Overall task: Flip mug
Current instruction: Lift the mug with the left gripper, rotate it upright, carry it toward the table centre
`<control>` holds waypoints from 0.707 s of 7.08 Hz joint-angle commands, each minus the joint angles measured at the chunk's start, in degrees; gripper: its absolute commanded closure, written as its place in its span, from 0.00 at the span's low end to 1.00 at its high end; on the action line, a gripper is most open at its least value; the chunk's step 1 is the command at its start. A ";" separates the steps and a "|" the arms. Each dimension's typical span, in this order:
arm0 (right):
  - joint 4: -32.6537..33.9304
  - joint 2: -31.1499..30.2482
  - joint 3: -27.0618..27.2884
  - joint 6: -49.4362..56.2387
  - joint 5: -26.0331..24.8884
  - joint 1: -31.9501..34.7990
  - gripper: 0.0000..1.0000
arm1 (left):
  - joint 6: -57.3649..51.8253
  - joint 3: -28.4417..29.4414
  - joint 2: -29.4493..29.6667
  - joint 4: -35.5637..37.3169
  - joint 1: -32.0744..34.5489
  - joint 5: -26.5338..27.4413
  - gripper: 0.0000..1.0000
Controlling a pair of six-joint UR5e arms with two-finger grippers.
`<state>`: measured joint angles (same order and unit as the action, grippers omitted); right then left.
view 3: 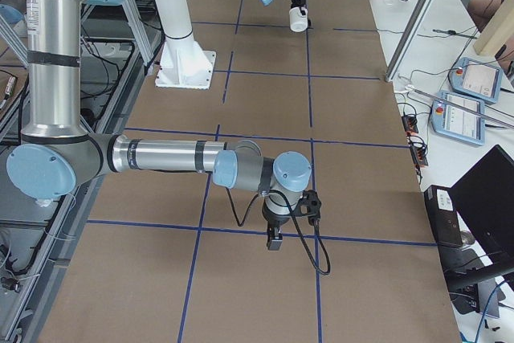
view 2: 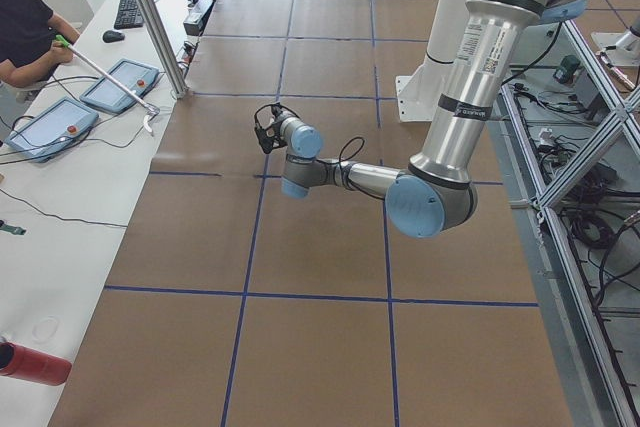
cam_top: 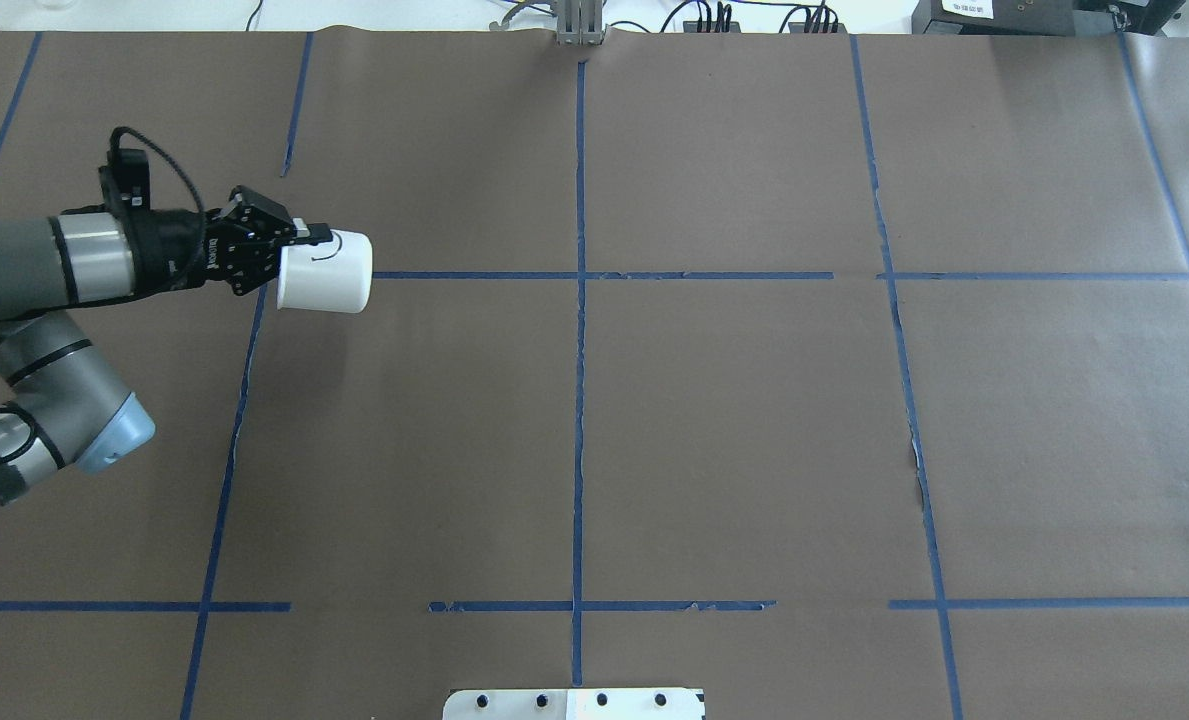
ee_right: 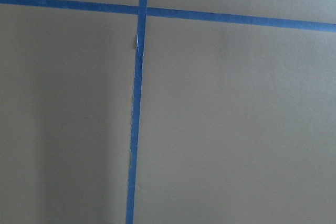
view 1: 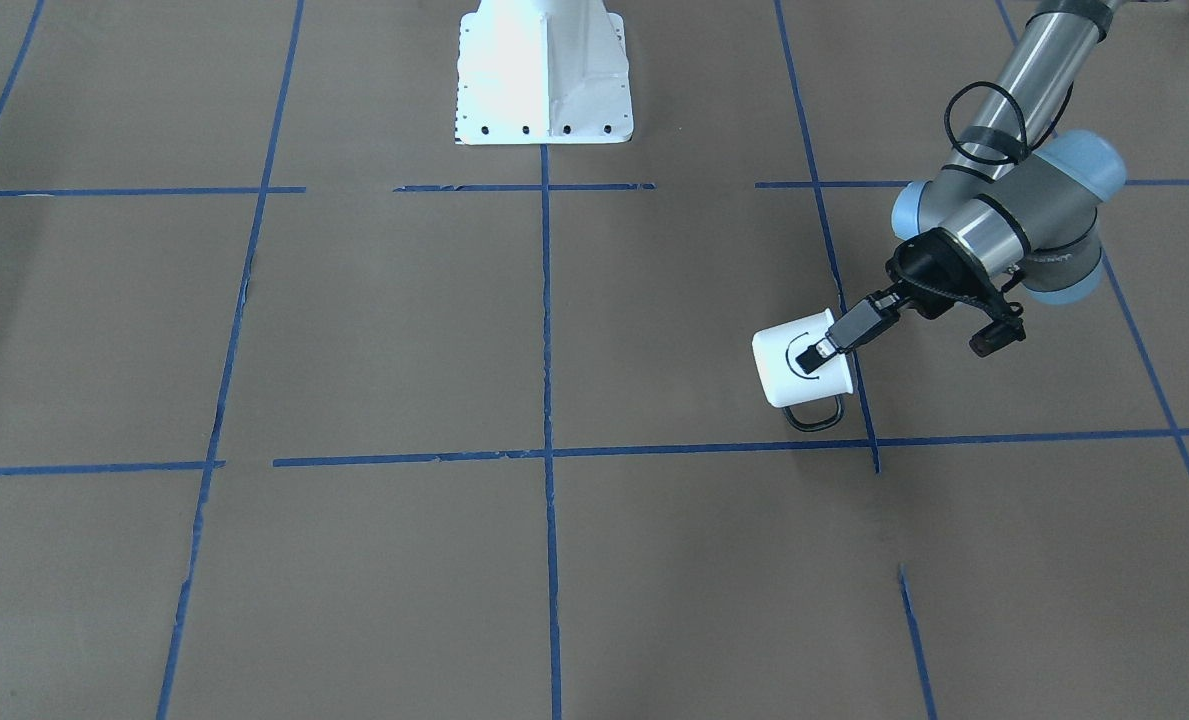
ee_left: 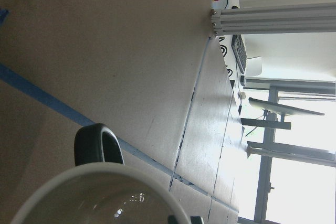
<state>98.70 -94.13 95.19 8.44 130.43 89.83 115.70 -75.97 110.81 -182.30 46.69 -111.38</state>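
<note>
The white mug (view 1: 799,370) with a black smiley face lies on its side in my left gripper (view 1: 816,352), base pointing away from the wrist. One finger (view 1: 854,325) lies over the face on the outer wall, so the gripper is shut on the rim. The dark loop handle (view 1: 814,415) points down toward the table. The overhead view shows the mug (cam_top: 326,275) at the far left with the left gripper (cam_top: 304,243) on it. The left wrist view shows the rim (ee_left: 94,174) and the handle (ee_left: 97,145). My right gripper (view 3: 273,240) points down over the table; I cannot tell whether it is open.
The table is covered in brown paper with blue tape lines (cam_top: 579,275). The white robot base (view 1: 544,75) stands at the robot's edge. Teach pendants (view 3: 474,82) lie on the side bench, and a red bottle (view 2: 35,362) lies on it too. A person (view 2: 25,27) sits beside it.
</note>
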 commanded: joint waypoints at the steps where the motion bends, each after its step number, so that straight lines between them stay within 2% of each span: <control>1: 0.00 0.00 0.00 0.00 0.00 0.00 0.00 | -8.78 -5.39 9.28 28.70 -0.28 -1.20 1.00; 2: 0.00 0.00 0.00 0.00 0.00 0.00 0.00 | -12.13 -6.11 14.73 41.72 -0.89 -0.59 1.00; 3: 0.00 0.00 0.00 0.00 0.00 0.00 0.00 | -13.82 -6.12 19.05 50.55 -3.34 0.19 1.00; 5: 0.00 0.00 0.00 0.00 0.00 0.00 0.00 | -22.41 -5.33 29.58 75.55 -11.49 10.08 1.00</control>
<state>98.70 -94.13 95.19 8.44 130.43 89.82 98.32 -81.71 133.74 -122.74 40.21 -106.88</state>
